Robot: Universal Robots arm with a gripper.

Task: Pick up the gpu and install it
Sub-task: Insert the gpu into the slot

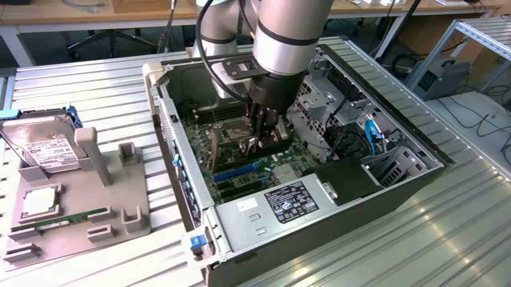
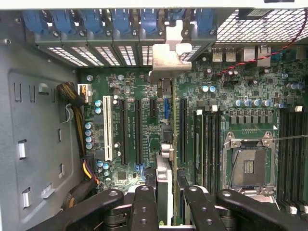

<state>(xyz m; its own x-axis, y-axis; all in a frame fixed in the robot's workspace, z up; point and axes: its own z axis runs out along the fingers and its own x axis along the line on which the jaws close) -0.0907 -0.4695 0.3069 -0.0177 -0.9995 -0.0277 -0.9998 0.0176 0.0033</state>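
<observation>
A big computer case [image 1: 319,221] lies on its side on the metal table [image 1: 447,239], with its open side up. That way the arm can reach straight down into it. Inside is the green board [image 2: 144,159] with many long slots.

To the exterior view's left of the case sits a grey holder [image 1: 119,203]. It keeps spare parts standing or lying ready: a silver hard drive [image 1: 44,149] at its far end and a thin green memory stick [image 1: 60,220] at its near end.

The robot arm [image 1: 288,36] comes from the far side and points almost straight down into the middle of the case.

The gripper [image 2: 166,202] is pinching the gpu [image 2: 166,159] by its top edge, one finger [image 2: 144,207] on each side. The card stands on its thin edge, lined up along a slot, so its bottom edge can go in. Its silvery end bracket [image 2: 171,60] sits at the back wall of the case, by the row of blue clips [image 2: 120,21]. I cannot tell if the card is pushed all the way in.
</observation>
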